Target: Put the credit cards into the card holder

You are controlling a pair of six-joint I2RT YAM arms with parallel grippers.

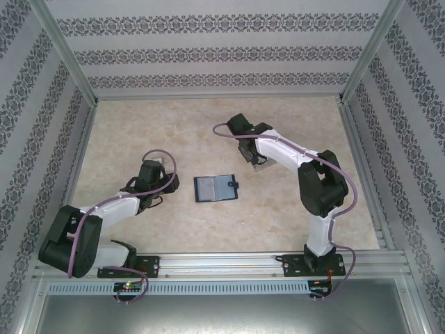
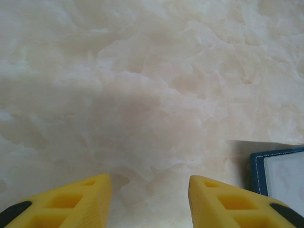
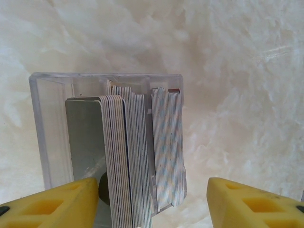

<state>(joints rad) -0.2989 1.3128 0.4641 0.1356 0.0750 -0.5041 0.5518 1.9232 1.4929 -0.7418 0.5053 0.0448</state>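
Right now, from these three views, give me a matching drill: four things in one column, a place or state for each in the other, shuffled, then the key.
Things:
1. dark navy folding card holder
2. clear slotted plastic case
3. left gripper
4. right gripper

Places or states:
A. open, above thin cards standing on edge
B. lies unfolded in the middle of the beige marbled table
C. open, over bare table beside the card holder's edge
D. holds the cards in its slots

Pairs: 1-B, 2-D, 3-C, 4-A
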